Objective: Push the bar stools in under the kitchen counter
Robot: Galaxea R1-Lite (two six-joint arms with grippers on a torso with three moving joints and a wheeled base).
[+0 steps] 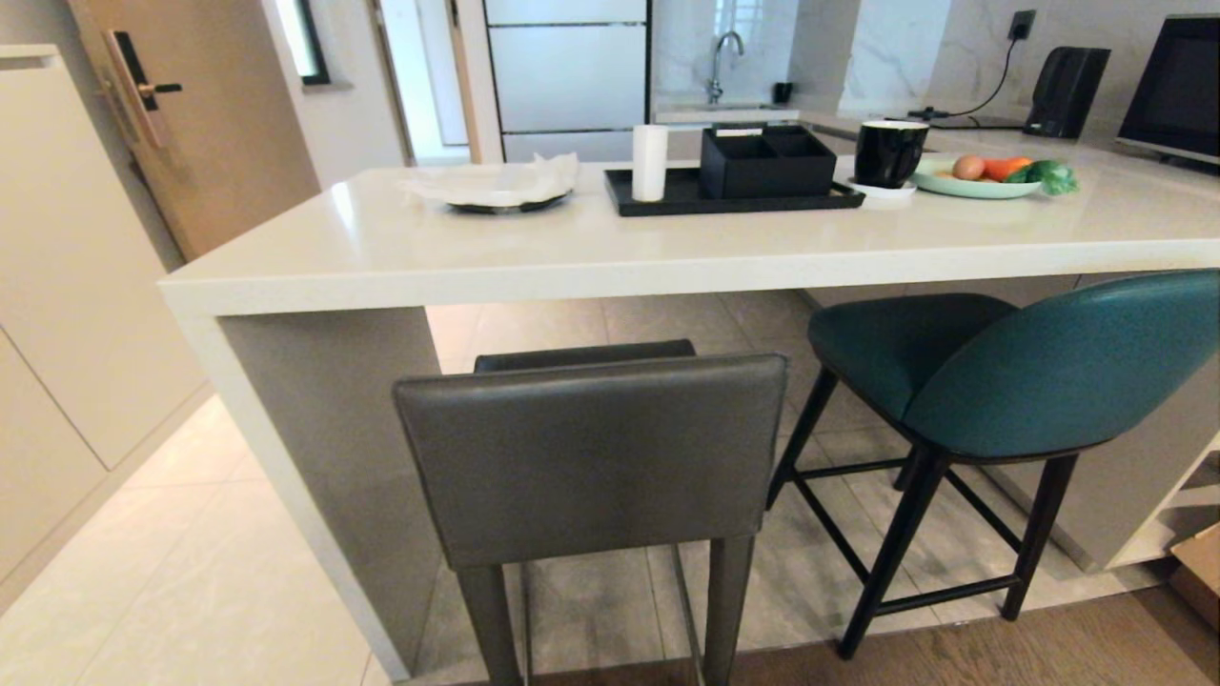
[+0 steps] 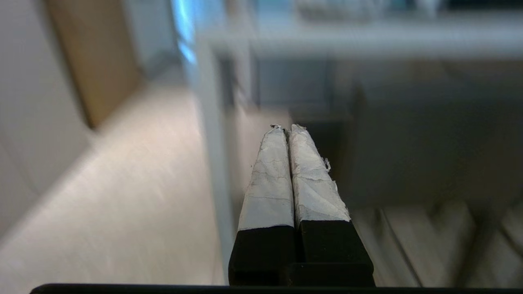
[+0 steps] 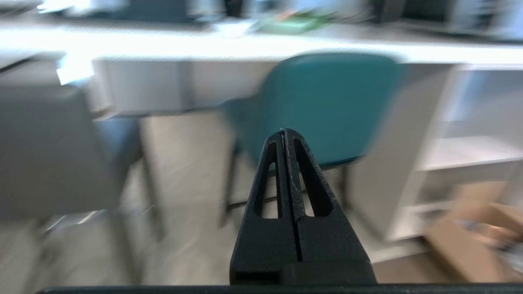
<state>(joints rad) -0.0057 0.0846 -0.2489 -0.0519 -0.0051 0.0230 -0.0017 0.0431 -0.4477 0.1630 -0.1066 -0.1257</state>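
Observation:
The grey square-backed bar stool (image 1: 591, 457) stands in front of me, its seat partly under the kitchen counter (image 1: 572, 252). To its right the teal bar stool (image 1: 1048, 367) is angled, with its seat under the counter edge and its back sticking out. Neither arm shows in the head view. My left gripper (image 2: 286, 127) is shut and empty, held short of the grey stool (image 2: 408, 143). My right gripper (image 3: 283, 130) is also shut and empty, pointing at the teal stool's back (image 3: 327, 102) without touching it.
On the counter sit a black tray (image 1: 667, 202) with a box and a white roll, a black mug (image 1: 888, 152), a plate of vegetables (image 1: 991, 176) and a covered dish (image 1: 500, 186). White shelf cubbies (image 3: 461, 179) and a cardboard box (image 1: 1203, 562) stand right of the teal stool.

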